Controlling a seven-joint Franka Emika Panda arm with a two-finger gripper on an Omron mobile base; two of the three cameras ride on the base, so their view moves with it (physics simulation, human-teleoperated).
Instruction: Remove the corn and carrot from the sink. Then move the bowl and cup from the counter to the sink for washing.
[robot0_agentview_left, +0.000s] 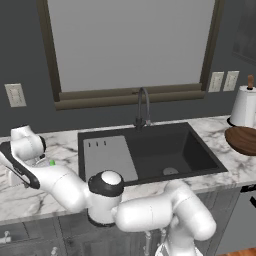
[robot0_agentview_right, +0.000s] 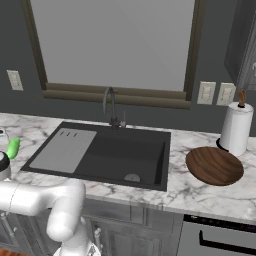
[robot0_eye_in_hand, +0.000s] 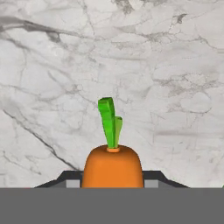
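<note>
Counter (robot0_agentview_right: 200, 195) of white marble ran round the black sink (robot0_agentview_right: 150, 165), whose basin looked bare of both vegetables. Wooden bowl (robot0_agentview_right: 214, 165) sat on the marble right of the sink, beside a paper towel roll (robot0_agentview_right: 235, 129); it was not yet moved. Corn (robot0_agentview_right: 13, 147) lay on the counter left of the sink, well clear of the basin. Cup could not be made out. Gripper (robot0_eye_in_hand: 113, 181) hung over the marble at the far left, jaws part-closed on the carrot (robot0_eye_in_hand: 112, 168), green top pointing away from the hand. Judgement: corn done, carrot nearly so, pending release; bowl and cup both left
</note>
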